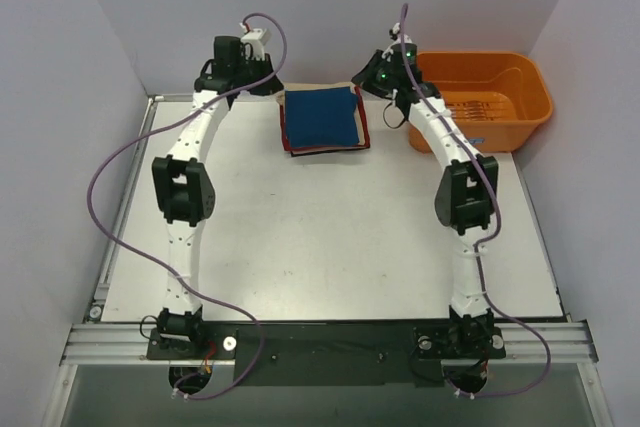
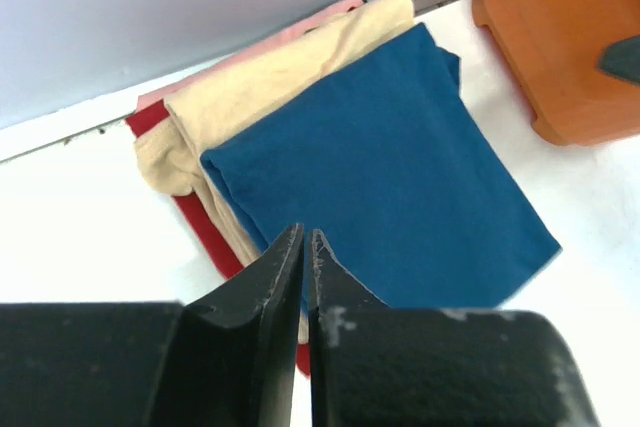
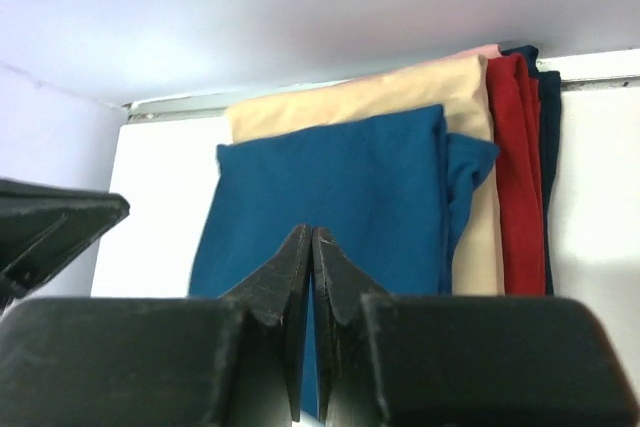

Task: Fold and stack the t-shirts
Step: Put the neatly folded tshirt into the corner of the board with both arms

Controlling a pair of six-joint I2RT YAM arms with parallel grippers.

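Stacked at far centre of the surface [image 1: 330,237]: blue shirt [image 1: 322,117] folded square atop beige shirt [image 2: 260,87] and red shirt [image 3: 512,177], edges roughly aligned for tidiness. Flanked by left end effector [image 2: 305,237] and right end effector [image 3: 305,235], both pinched shut, gripping nothing, seemingly finished.

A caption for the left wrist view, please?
Shut left gripper facing a blue t-shirt on top of the stack.

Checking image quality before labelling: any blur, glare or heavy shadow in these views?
Top external: sharp, evenly lit, only soft shadows on the table. Left wrist: table washed out white, blue t-shirt crisp. Right wrist: dimmer, the right pincer a dark mass.
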